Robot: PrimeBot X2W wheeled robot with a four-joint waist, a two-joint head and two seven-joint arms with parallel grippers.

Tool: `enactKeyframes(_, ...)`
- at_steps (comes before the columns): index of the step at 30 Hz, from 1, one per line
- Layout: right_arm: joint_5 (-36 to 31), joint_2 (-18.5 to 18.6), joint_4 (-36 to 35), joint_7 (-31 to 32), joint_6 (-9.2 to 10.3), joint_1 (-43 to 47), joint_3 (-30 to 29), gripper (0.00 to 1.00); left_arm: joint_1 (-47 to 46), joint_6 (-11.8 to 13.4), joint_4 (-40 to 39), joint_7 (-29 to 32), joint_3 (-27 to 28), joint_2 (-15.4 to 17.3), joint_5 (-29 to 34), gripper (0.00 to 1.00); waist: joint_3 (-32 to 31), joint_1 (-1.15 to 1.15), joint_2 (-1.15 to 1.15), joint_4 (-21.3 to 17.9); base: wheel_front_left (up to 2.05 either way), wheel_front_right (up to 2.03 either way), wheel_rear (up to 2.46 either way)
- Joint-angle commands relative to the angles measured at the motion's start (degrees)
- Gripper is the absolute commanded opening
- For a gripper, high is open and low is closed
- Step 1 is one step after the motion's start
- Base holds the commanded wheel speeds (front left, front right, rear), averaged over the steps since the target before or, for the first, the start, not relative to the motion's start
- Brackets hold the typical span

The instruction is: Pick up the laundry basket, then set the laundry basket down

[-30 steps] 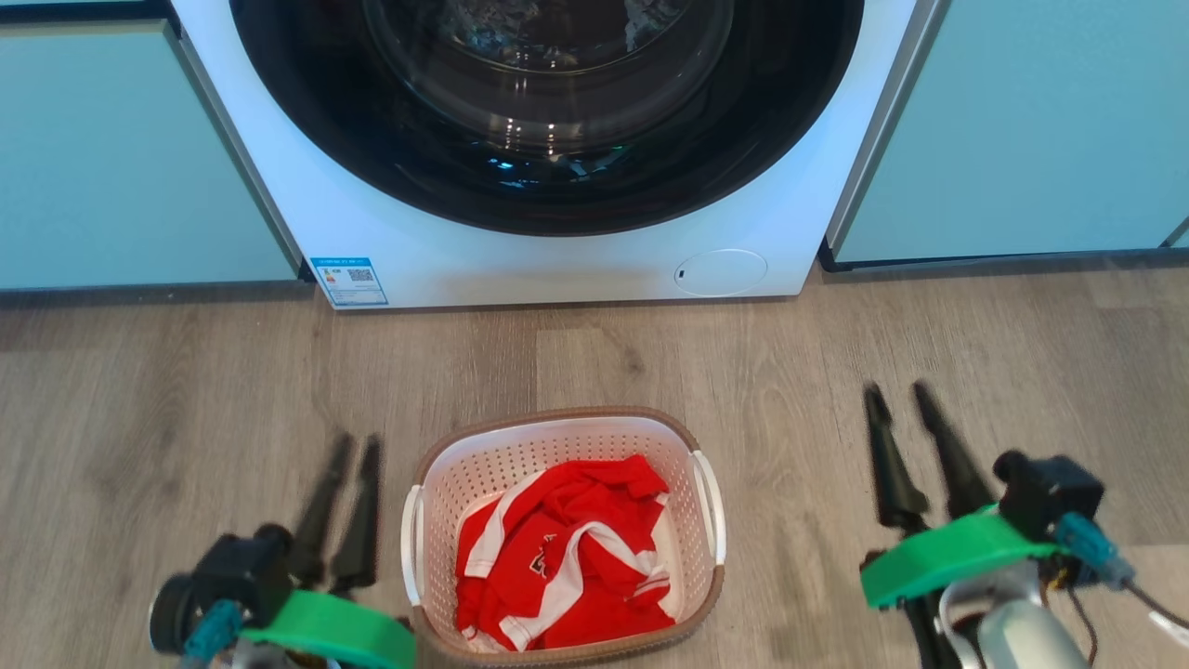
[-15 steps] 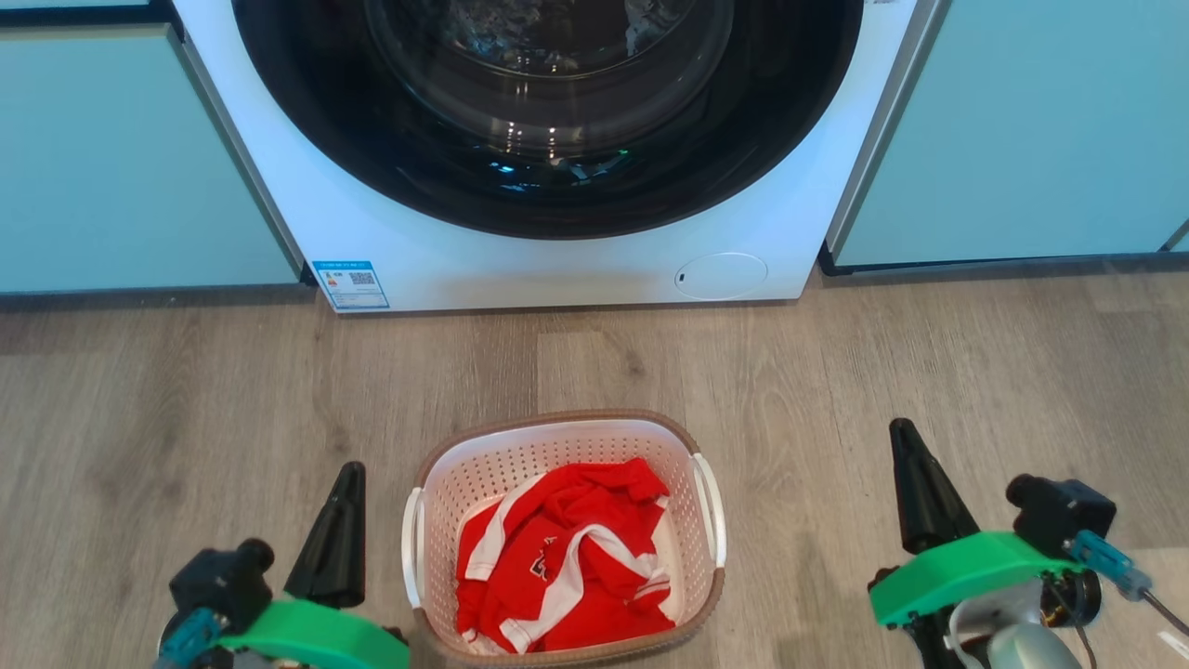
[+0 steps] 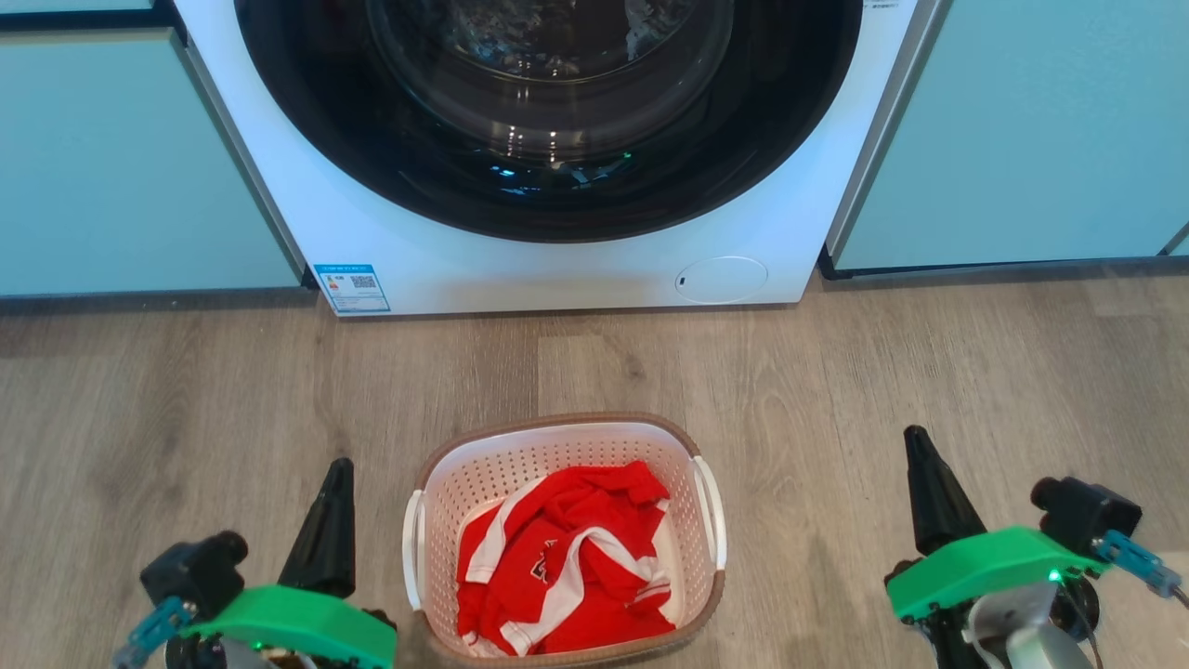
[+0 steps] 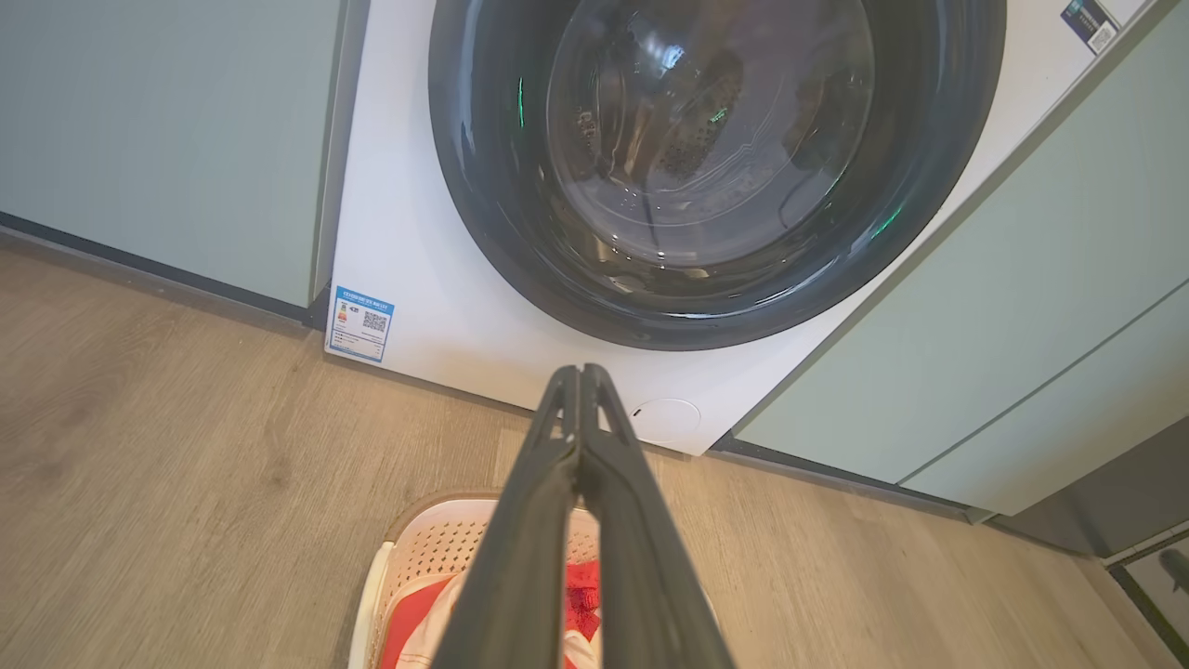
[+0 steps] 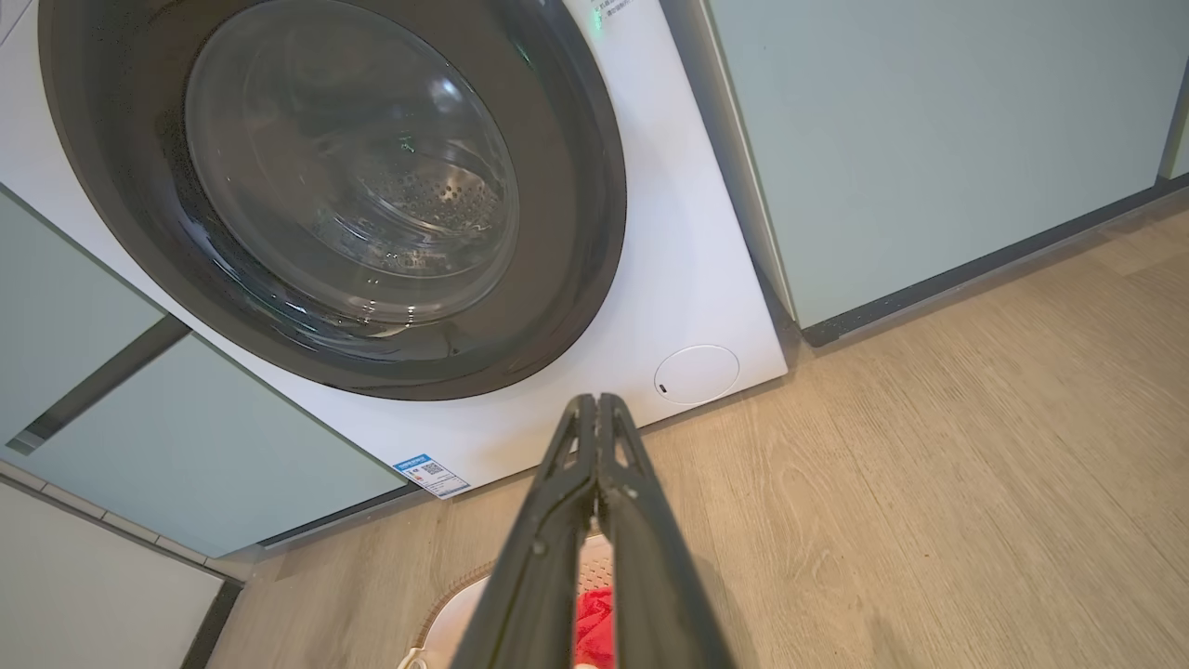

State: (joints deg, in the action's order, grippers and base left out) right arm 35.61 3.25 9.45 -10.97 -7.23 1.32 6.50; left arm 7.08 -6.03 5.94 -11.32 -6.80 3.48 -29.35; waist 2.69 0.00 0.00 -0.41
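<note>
Head view: at bottom centre we see the perforated cream laundry basket [image 3: 520, 465], brown-rimmed, on wood floor [image 3: 186, 390] with open boards either side, between our clenched left gripper [image 3: 336, 474] and clenched right gripper [image 3: 918, 444], touching neither; left wrist view, then right wrist view: fingers [image 4: 539, 520] pressed together, basket at bottom edge behind them.

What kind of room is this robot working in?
Most likely a home laundry area: a front-loading washing machine built in between pale green cabinets, and a laundry basket of red clothes on the wood-look floor.
</note>
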Motion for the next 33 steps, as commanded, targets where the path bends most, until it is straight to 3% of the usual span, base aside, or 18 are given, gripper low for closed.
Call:
enactKeyframes(1, 1.77, 0.78, -1.46, 0.46, -0.06, -2.87, -0.42, 0.0, -2.78, -0.32, -1.5, 0.34, 1.1, 0.81, -1.82, 0.0, -0.04, 0.0, 0.0, 0.01, 0.0, 0.0, 0.0)
enactKeyframes(33, 21.05, 1.26, 0.47, 5.16, -0.12, -4.31, -3.42, 0.0, -6.16, -0.71, 1.54, 5.09, 3.85, 1.3, -23.26, 0.0, -0.86, 0.0, 0.0, 0.14, 0.0, 0.0, 0.0)
